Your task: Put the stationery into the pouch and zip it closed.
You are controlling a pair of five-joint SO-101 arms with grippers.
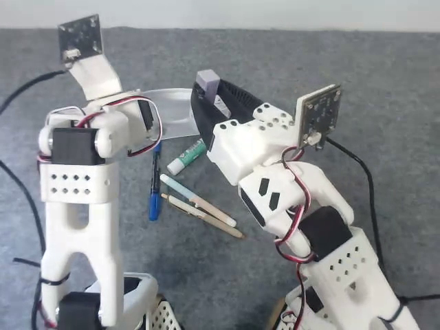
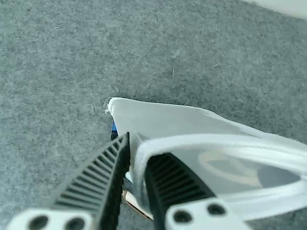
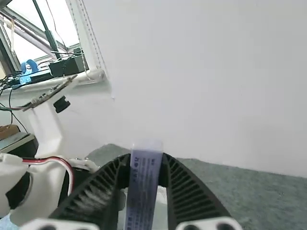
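The left gripper [image 2: 139,149] pinches the rim of the clear pouch [image 2: 201,127], which spreads out beyond its fingers. The right gripper [image 3: 145,162] squeezes a lilac eraser [image 3: 141,188] near the pouch. Under the fingers, on the grey mat [image 1: 357,82], lie a blue pen [image 1: 154,196], a glue stick [image 1: 187,157] and pastel pens [image 1: 196,200].

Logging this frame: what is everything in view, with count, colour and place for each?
translucent plastic pouch: one, clear-white, far side of the carpet, edge clamped by the left gripper
lavender rectangular eraser: one, held by the right gripper, beside the pouch
blue pen: one, on the carpet between the arms
white tube with a green end: one, near the pouch
pale pen with a light-blue end: one, beside the blue pen
tan slim stick: one, alongside the pale pen
grey carpet: covers the table
black cables: several, at both sides
left gripper: black fingers, shut on the pouch
right gripper: black fingers, shut on the eraser
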